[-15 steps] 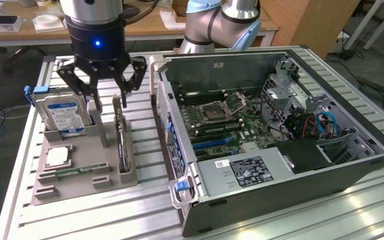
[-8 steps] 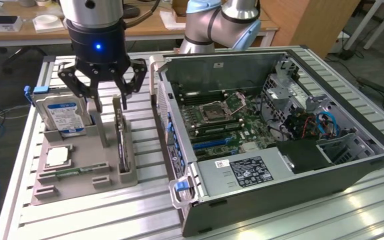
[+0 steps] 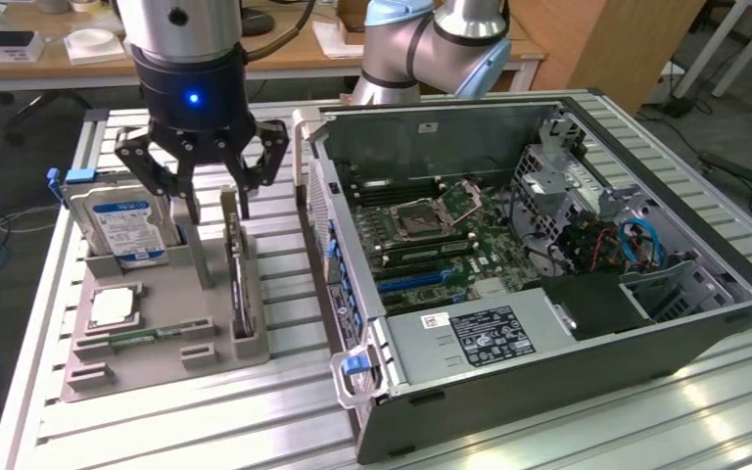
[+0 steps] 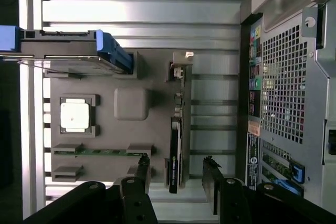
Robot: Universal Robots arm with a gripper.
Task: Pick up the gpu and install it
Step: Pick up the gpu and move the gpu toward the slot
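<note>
The gpu (image 3: 238, 279) is a thin dark card standing on its edge in a slot of the grey holder tray (image 3: 207, 328), at the exterior view's left of the open computer case (image 3: 546, 294). My gripper (image 3: 212, 211) hangs open just over the card, nothing held. In the wrist view the gpu (image 4: 176, 145) runs edge-on between my two black fingertips (image 4: 143, 162), one on each side and clear of it, with its silvery bracket (image 4: 180, 69) at the far end. The motherboard (image 3: 429, 235) lies exposed inside the case.
On the same tray a silver hard drive (image 3: 121, 225) with a blue-white label stands upright, a square processor chip (image 3: 113, 305) lies flat, and a memory stick (image 4: 100, 151) sits in a slot. The case's rear wall (image 4: 283, 87) stands close beside the tray. Slatted aluminium table (image 3: 219, 411) below.
</note>
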